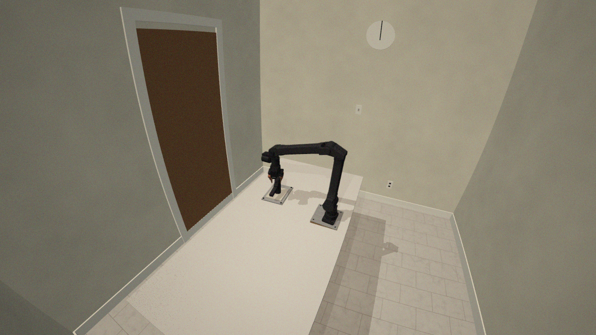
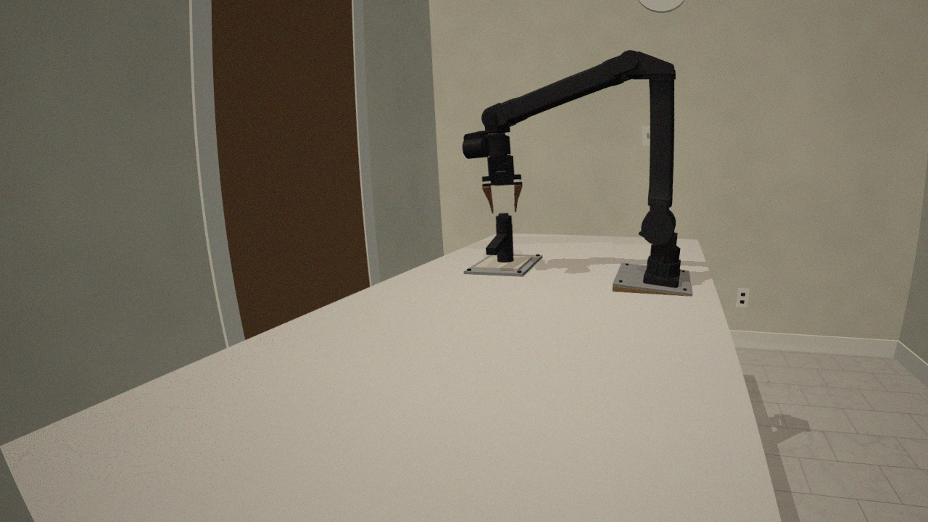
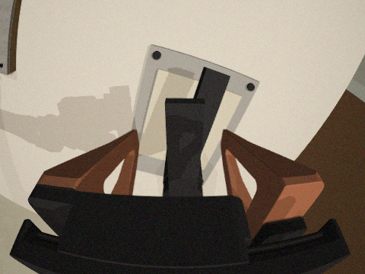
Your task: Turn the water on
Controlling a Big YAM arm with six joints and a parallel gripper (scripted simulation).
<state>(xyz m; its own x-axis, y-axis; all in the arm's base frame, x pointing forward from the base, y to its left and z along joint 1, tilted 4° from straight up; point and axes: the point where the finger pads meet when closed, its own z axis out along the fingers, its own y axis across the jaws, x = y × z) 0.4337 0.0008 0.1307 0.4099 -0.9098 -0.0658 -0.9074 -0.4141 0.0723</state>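
A black tap (image 2: 501, 241) stands upright on a grey plate (image 2: 502, 264) near the far end of the table. Its spout sticks out low on its left side in the exterior view. My gripper (image 2: 502, 209) points straight down right above the top of the tap, with its brown fingers open and apart from it. In the wrist view the tap (image 3: 188, 143) rises between my two fingers, with a gap on each side. In the top view the gripper (image 1: 274, 179) hangs over the tap (image 1: 274, 190). I cannot tell the lever from the tap's body.
The arm's base (image 2: 655, 275) is bolted to a plate to the right of the tap. A brown door (image 2: 285, 155) stands in the wall to the left of the table. The table's right edge drops to a tiled floor (image 2: 837, 428).
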